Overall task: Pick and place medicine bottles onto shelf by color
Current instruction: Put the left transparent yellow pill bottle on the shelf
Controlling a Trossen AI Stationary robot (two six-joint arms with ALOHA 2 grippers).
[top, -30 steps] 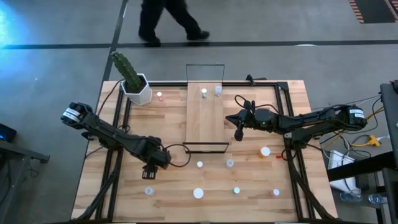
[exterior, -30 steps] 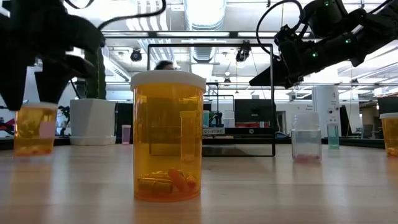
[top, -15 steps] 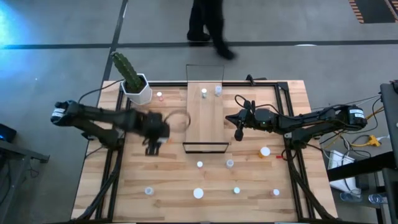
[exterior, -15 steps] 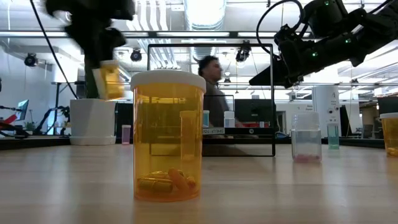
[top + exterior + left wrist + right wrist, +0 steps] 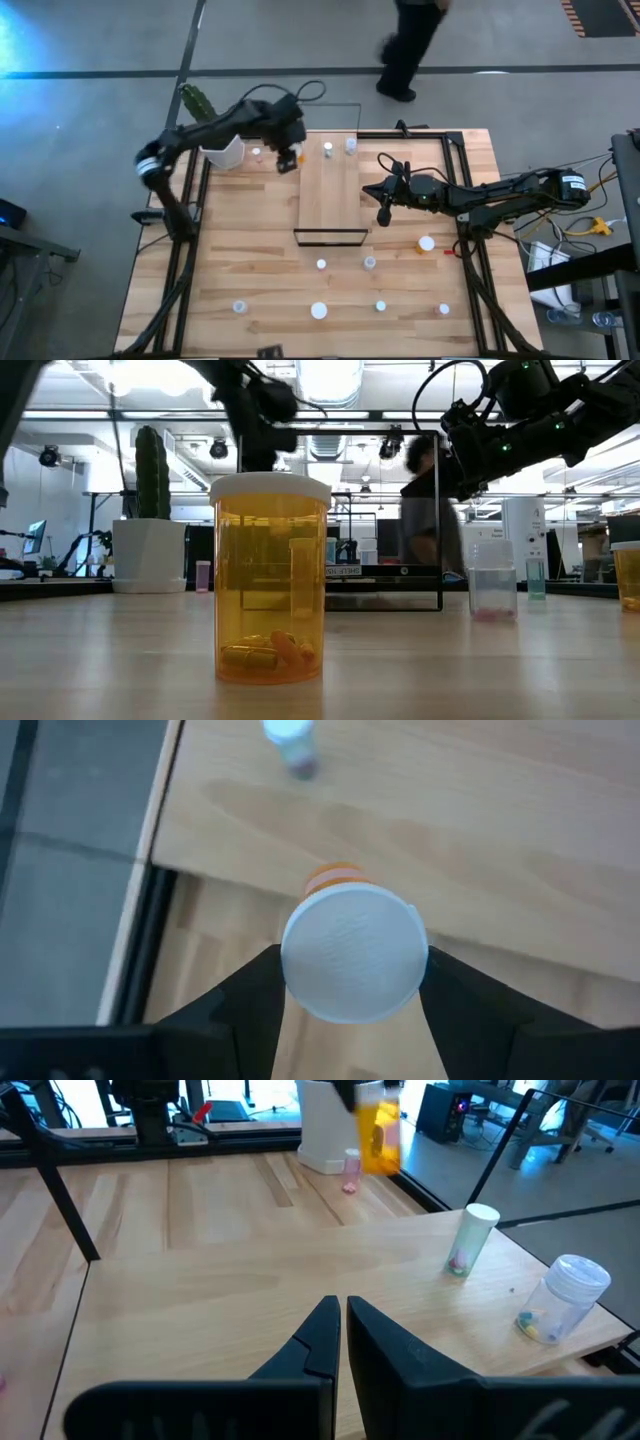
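**Orange bottle held above the shelf's far end**

While the striped wooden tabletop (image 5: 240, 250) spreads beneath both arms, the shelf (image 5: 330, 195) lies along its middle, a long light-wood board with thin black wire at its ends. A white planter (image 5: 225, 150) with a cactus stands to the left of the left gripper's fingers, at the table's far left corner. A person (image 5: 410, 50) walks on the floor beyond the table.

The left gripper (image 5: 288, 160) hangs just beside the shelf's far left edge, its fingers (image 5: 240, 1000) clamped on either side of an orange bottle (image 5: 352, 955), white cap facing the wrist camera. Past those fingertips a small pale bottle (image 5: 288, 738) stands on the board. The right gripper (image 5: 384, 212) waits just off the shelf's right edge, fingers pressed together and holding nothing; beyond their tips stand a slim white-capped bottle (image 5: 470, 1240) and a rounder clear bottle (image 5: 562, 1298) on the shelf.

Nearer the table's front, loose medicine bottles are scattered well apart from both grippers, among them a large orange bottle (image 5: 270, 578) with pills in its base.
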